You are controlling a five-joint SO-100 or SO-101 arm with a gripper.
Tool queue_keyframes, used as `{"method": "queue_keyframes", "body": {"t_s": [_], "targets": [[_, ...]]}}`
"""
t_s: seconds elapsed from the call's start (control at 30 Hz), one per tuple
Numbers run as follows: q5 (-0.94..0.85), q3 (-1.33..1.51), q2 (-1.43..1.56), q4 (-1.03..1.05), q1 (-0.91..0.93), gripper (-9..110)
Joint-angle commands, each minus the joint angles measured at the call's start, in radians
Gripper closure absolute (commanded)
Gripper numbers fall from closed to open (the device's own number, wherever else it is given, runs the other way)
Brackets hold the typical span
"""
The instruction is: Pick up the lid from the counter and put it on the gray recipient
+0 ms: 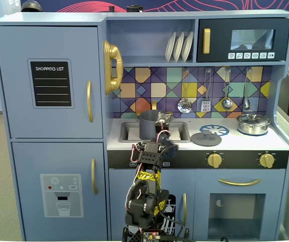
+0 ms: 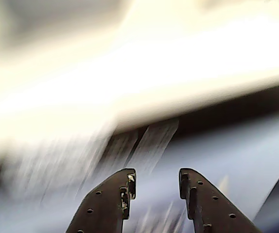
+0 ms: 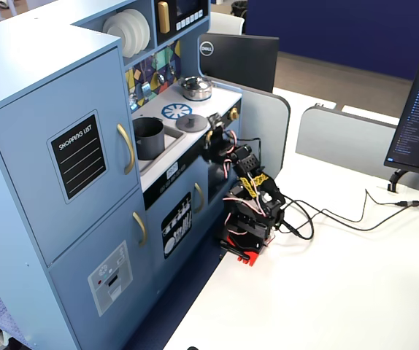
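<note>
Approach step: gripper, fingers parted and empty, hovered short of lid on surface; next, reach rightward, away from gray recipient.

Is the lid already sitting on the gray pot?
No. In a fixed view the lid lies flat on the counter, right of the sink, while the gray pot stands open in the sink.

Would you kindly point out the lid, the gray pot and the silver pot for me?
Lid (image 1: 206, 138), a fixed view, on its flat top beside the knob.
Gray pot (image 1: 147, 128), a fixed view, on its front wall.
Silver pot (image 1: 253, 126), a fixed view, on its side wall.
</note>
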Motion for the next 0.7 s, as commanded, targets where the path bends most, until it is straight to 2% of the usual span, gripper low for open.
{"method": "queue_keyframes", "body": {"t_s": [0.0,0.07,0.13,0.4,0.67], "targets": [[0.023,0.048,-0.086,-0.430,0.124,102],[0.029,0.100,-0.133,-0.597,0.152,101],[0.017,0.104,-0.163,-0.615,0.166,101],[0.023,0.112,-0.291,-0.759,0.238,77],[-0.014,0.075,-0.469,-0.925,0.247,76]]}}
